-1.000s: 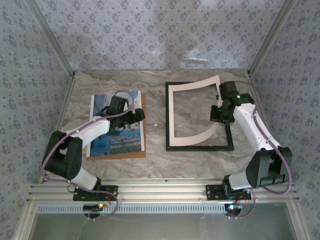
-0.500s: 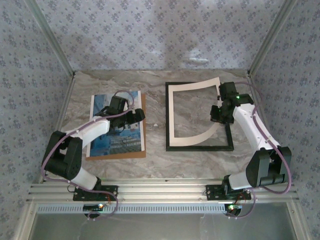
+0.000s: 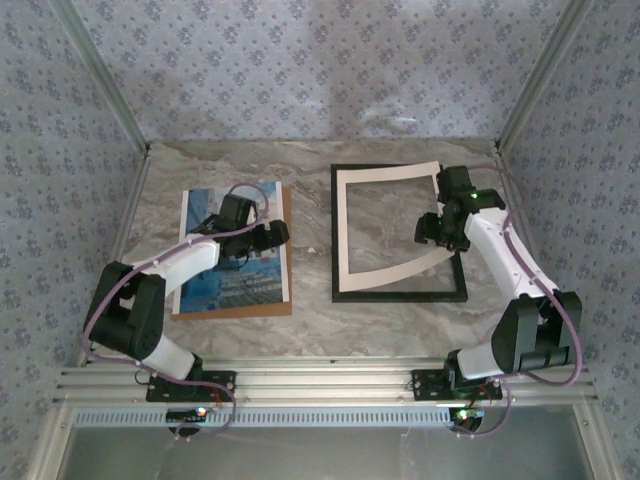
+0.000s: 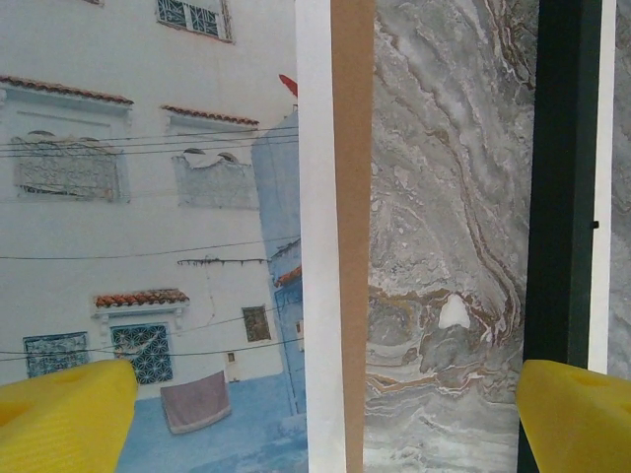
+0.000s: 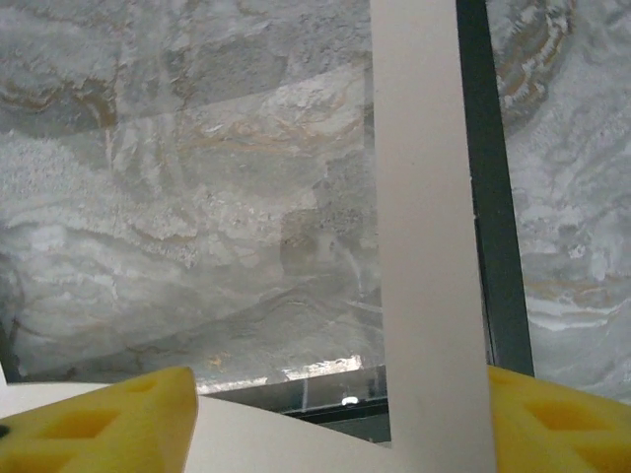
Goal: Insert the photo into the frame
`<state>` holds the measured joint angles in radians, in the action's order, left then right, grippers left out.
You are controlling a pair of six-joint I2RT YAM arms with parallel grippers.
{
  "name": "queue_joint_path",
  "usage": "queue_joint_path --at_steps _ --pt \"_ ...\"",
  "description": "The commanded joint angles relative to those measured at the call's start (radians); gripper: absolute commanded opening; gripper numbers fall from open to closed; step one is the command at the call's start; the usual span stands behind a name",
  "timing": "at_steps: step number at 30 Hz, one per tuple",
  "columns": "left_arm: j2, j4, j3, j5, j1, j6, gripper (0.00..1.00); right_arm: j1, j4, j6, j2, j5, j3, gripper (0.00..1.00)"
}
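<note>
The photo of blue-and-white buildings lies on a brown backing board at the left. My left gripper hovers open over its right edge; in the left wrist view the photo and its white border sit between the yellow fingertips. The black frame lies flat at the right, seen as a dark strip in the right wrist view. A cream-white mat rests in it, right side curled up. My right gripper is open above the mat's strip.
The marble tabletop runs between board and frame. Patterned walls close the back and both sides, with metal posts at the corners. An aluminium rail carries both arm bases at the near edge.
My right gripper has opened and let go of the mat's curled right side, which has sunk a little toward the frame. The left arm has not moved.
</note>
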<state>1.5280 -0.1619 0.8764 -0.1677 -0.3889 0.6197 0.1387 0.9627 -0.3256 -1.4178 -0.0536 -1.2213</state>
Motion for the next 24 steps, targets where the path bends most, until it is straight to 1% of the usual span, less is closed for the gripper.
queue_joint_path --at_steps 1,4,6,7,8,9,11,15,24 --pt "-0.014 -0.008 -0.010 0.010 -0.004 -0.022 0.99 0.008 0.000 0.005 -0.001 -0.040 0.009 0.77" --pt "-0.015 -0.008 -0.012 0.011 -0.004 -0.024 0.99 0.010 0.008 0.009 -0.008 -0.059 0.007 0.82" --pt "-0.017 -0.010 -0.012 0.014 -0.003 -0.023 0.99 0.011 0.015 0.012 -0.014 -0.084 0.002 0.87" --pt "-0.016 -0.011 -0.012 0.017 -0.003 -0.025 0.99 0.014 0.020 0.016 -0.018 -0.103 -0.001 0.91" --pt "-0.016 -0.013 -0.011 0.018 -0.004 -0.025 0.99 0.015 0.031 0.019 -0.023 -0.119 -0.005 0.98" --pt "-0.018 -0.013 -0.013 0.021 -0.004 -0.026 0.99 0.017 0.039 0.022 -0.027 -0.132 -0.011 1.00" --pt "-0.018 -0.013 -0.015 0.027 -0.004 -0.027 0.99 0.025 0.050 0.024 -0.036 -0.157 -0.019 1.00" --pt "-0.019 -0.015 -0.012 0.028 -0.004 -0.025 0.98 0.033 0.044 0.022 -0.037 -0.169 -0.022 1.00" --pt "-0.036 -0.019 -0.021 0.048 -0.004 -0.018 0.98 0.060 -0.027 0.060 -0.039 -0.150 -0.065 1.00"
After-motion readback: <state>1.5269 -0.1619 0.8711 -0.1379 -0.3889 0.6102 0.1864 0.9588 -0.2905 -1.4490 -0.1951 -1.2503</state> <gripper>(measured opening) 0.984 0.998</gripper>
